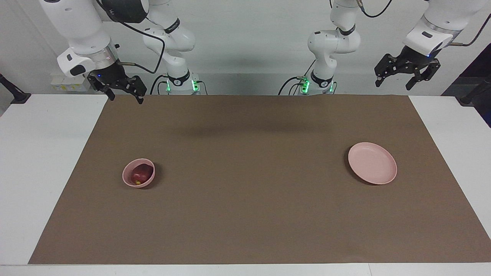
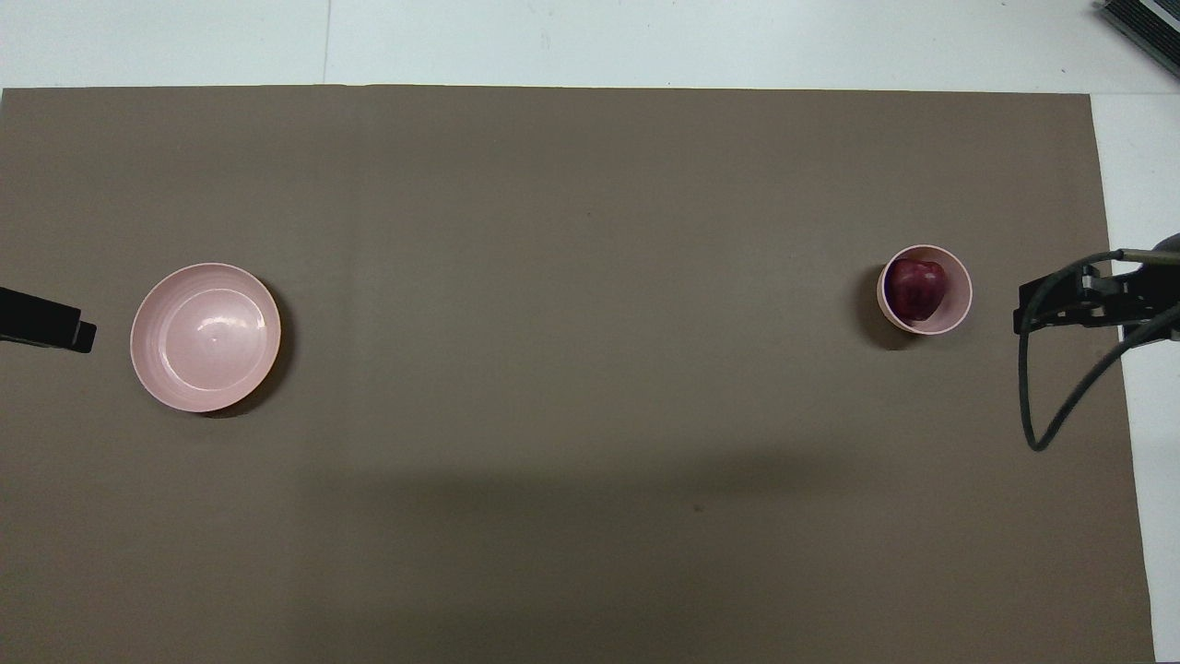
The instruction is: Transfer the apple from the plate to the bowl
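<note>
The apple [image 1: 140,174] sits in the bowl [image 1: 138,173], toward the right arm's end of the tabletop; the plate [image 1: 372,163] lies bare. The right end effector [image 1: 122,94] hangs released above the mat's edge, the nearer one; the left end effector [image 1: 406,74] waits, also released.

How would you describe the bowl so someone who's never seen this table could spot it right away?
On the brown mat covering the table, look toward the right arm's end. There sits the bowl, small, deep and pale pink, with a dark red apple inside. The only other dish, the plate, is wider, flat and empty.
</note>
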Robot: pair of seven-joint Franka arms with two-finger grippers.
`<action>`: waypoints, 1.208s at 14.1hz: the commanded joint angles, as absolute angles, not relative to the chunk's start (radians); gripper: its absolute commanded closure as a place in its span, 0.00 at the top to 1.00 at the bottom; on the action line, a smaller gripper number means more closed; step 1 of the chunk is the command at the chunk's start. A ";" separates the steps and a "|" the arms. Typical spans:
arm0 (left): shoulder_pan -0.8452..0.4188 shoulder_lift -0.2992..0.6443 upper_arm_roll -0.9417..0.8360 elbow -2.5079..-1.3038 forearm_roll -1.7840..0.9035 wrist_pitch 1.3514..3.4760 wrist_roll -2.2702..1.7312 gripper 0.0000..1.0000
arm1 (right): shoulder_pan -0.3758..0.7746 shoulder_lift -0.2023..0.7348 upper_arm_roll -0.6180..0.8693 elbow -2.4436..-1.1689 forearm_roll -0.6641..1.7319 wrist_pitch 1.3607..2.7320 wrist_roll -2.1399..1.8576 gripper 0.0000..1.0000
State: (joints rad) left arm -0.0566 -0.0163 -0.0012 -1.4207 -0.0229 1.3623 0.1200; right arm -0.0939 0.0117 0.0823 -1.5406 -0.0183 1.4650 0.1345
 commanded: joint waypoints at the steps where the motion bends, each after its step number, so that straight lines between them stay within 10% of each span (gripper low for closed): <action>1: -0.061 -0.028 0.003 -1.424 -0.002 1.353 0.121 1.00 | -0.104 0.029 0.095 -1.519 -0.020 1.456 0.127 1.00; 17: -0.063 -0.026 0.003 -1.425 -0.011 1.379 0.126 1.00 | -0.097 0.028 0.123 -1.479 -0.018 1.440 0.097 1.00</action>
